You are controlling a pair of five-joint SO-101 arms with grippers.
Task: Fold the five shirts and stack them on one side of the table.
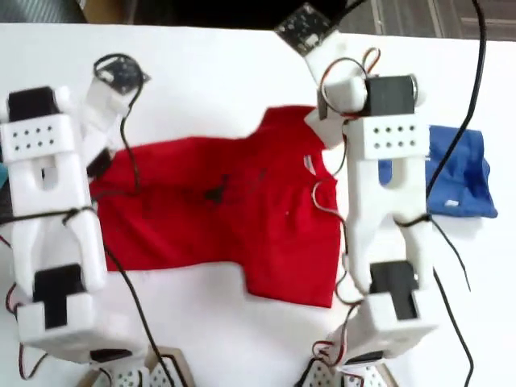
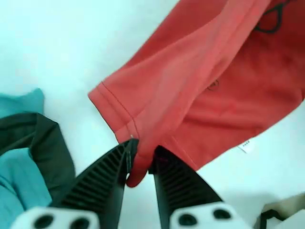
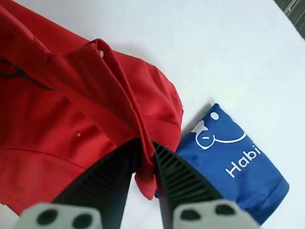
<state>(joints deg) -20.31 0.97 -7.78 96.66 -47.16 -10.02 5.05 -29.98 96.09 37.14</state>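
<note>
A red shirt [image 1: 234, 210] lies spread across the middle of the white table [image 1: 210, 72], with a dark print on its chest. My left gripper [image 2: 140, 155] is shut on a fold of the red shirt [image 2: 205, 81] at its hem end, near the table's left side. My right gripper [image 3: 145, 152] is shut on a fold of the red shirt [image 3: 71, 119] by the collar and sleeve. A folded blue shirt [image 1: 455, 173] lies at the right side of the table, beside the right arm, and the blue shirt [image 3: 238, 162] shows white print.
Teal and dark cloth [image 2: 28, 143] lies bunched at the table's left edge near my left gripper. Cables [image 1: 129, 173] hang from both arms over the red shirt. Bare table stretches along the far side.
</note>
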